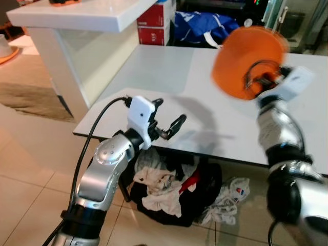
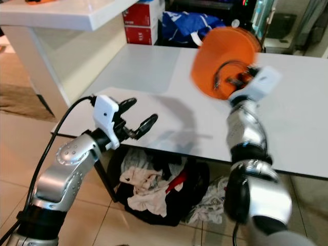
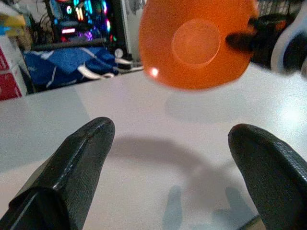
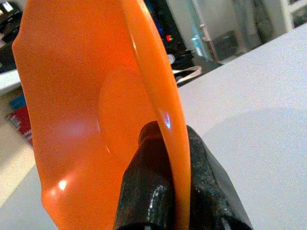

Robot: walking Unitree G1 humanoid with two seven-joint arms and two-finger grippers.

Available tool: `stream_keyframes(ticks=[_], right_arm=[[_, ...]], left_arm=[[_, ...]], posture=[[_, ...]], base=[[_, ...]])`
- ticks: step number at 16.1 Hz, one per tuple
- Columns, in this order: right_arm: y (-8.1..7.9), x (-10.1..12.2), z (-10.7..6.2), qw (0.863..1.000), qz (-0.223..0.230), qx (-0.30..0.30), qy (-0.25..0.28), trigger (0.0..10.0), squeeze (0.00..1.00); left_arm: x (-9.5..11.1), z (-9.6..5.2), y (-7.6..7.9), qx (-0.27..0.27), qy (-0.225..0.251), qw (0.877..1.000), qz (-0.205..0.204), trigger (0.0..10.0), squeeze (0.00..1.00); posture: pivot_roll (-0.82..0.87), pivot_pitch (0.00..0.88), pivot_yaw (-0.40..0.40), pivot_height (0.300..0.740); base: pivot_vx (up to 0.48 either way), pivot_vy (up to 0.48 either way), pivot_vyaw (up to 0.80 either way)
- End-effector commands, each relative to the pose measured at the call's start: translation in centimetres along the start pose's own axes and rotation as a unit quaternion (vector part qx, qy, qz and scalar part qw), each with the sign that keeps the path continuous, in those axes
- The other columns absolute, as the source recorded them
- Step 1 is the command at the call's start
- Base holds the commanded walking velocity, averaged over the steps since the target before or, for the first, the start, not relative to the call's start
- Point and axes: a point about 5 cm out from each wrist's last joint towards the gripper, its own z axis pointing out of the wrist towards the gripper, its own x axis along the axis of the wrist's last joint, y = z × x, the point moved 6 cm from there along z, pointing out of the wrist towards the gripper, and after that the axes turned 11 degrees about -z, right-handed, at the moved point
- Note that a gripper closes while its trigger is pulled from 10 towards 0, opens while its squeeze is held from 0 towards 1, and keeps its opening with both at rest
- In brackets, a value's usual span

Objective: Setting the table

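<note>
An orange bowl [image 1: 246, 59] hangs tilted on edge above the white table [image 1: 169, 82], blurred by motion. My right gripper [image 1: 264, 79] is shut on the bowl's rim; in the right wrist view its black fingers [image 4: 153, 191] pinch the orange bowl [image 4: 86, 110] from both sides. My left gripper [image 1: 169, 119] stands open over the table's near left edge, nothing between its fingers [image 3: 72, 167]. In the left wrist view the bowl's underside [image 3: 196, 40] faces me above the tabletop.
A heap of clothes [image 1: 169, 189] lies on the tiled floor under the table. Red boxes [image 1: 156, 23] and a blue bag [image 1: 200, 25] sit behind the table. A white counter [image 1: 77, 20] rises at the left.
</note>
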Motion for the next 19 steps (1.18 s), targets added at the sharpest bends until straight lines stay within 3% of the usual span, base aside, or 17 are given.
stream_keyframes(ticks=[1,3,6,13,19], right_arm=[[0.2,1.0,0.6,1.000,0.017,-0.018,0.000,0.0,0.00],[1.9,-0.2,0.6,0.998,0.011,-0.053,-0.034,0.0,0.00],[4.0,-2.7,0.0,0.992,0.039,-0.095,-0.079,0.0,0.00],[6.6,-7.2,-2.0,0.972,0.068,-0.159,-0.157,0.0,0.00],[7.9,-9.1,-3.2,0.964,0.047,-0.183,-0.187,0.0,0.00]], left_arm=[[0.7,-0.2,0.1,-0.005,0.003,1.000,0.002,10.0,0.00],[0.8,-0.1,0.3,-0.005,0.000,1.000,-0.002,10.0,0.00],[1.1,-0.1,0.5,-0.007,-0.003,1.000,-0.011,10.0,0.00],[1.1,-1.0,0.2,-0.003,-0.021,1.000,-0.013,10.0,0.00],[0.7,-1.4,0.4,-0.001,-0.033,0.999,-0.021,10.0,0.00]], posture=[[0.08,0.000,0.074,0.740],[0.08,0.000,0.071,0.740],[0.08,0.000,0.077,0.740],[0.11,0.000,0.093,0.740],[0.11,0.000,0.090,0.740]], base=[[0.000,0.000,0.00],[0.000,0.000,0.00],[0.000,0.000,0.00],[0.000,0.000,0.00],[0.000,0.000,0.00]])
